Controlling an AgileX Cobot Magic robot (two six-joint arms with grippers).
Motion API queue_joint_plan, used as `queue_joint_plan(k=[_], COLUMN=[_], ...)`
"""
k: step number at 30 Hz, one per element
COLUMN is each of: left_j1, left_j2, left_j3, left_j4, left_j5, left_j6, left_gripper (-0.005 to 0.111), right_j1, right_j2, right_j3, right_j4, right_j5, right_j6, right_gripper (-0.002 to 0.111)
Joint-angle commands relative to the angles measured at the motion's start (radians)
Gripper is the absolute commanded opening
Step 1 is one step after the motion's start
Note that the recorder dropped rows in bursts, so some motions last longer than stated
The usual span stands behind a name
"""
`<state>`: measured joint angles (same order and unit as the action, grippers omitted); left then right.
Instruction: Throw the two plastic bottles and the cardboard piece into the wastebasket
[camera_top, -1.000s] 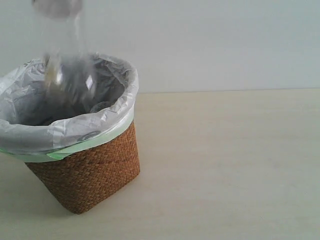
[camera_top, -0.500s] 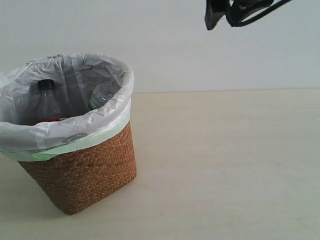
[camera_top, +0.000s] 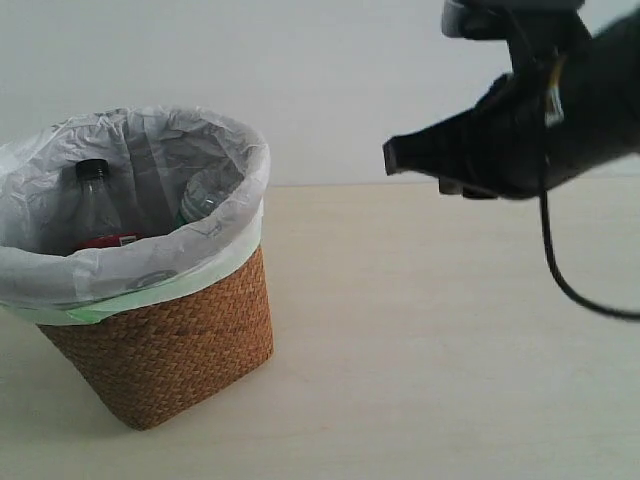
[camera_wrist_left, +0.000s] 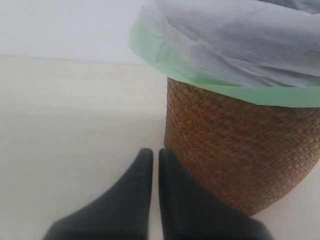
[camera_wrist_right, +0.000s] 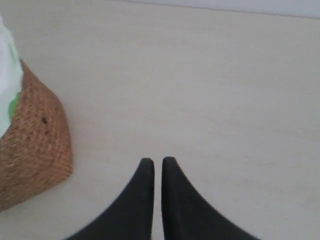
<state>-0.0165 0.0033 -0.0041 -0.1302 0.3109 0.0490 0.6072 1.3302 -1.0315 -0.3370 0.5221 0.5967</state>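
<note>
The wicker wastebasket with its white bag liner stands at the left. Inside it the black-capped bottle with the red label stands upright, and part of a second clear bottle leans beside it. The cardboard piece is out of view. My right gripper hangs shut and empty above the table, right of the basket; the right wrist view shows my right gripper over bare table with the wastebasket off to one side. My left gripper is shut and empty, held well above the table, facing the wastebasket's woven wall.
The pale wooden table stretches right of the basket, with a plain white wall behind. A black cable loops down from the right arm.
A blurred bottle was falling into the basket a second ago and now rests inside. The right arm has come down from the top edge into the upper right of the view.
</note>
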Motion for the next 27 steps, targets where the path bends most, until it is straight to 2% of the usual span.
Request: queue_joint_plan(k=[1,7,10,27], left_j1=[0.001,0.001,0.001,0.001], left_j2=[-0.003,-0.003,-0.003,-0.003], left_j3=[0.004,0.004,0.004,0.004], left_j4=[0.003,0.003,0.003,0.003], left_j5=[-0.001,-0.001,-0.001,-0.001], left_j6=[-0.005,-0.005,-0.005,-0.005], left_gripper=[0.004,0.004,0.004,0.004], right_j1=[0.001,0.001,0.001,0.003], right_j2=[-0.153,-0.271,-0.298,-0.307], right_j3=[0.261,0.391,0.393,0.393], right_j4=[-0.018,-0.007,-0.007,-0.003], right_j5=[-0.335,-0.301,-0.241,-0.237], right_j6=[0.088,0.09,0.09,0.075], right_gripper=[0.0,0.0,0.0,0.0])
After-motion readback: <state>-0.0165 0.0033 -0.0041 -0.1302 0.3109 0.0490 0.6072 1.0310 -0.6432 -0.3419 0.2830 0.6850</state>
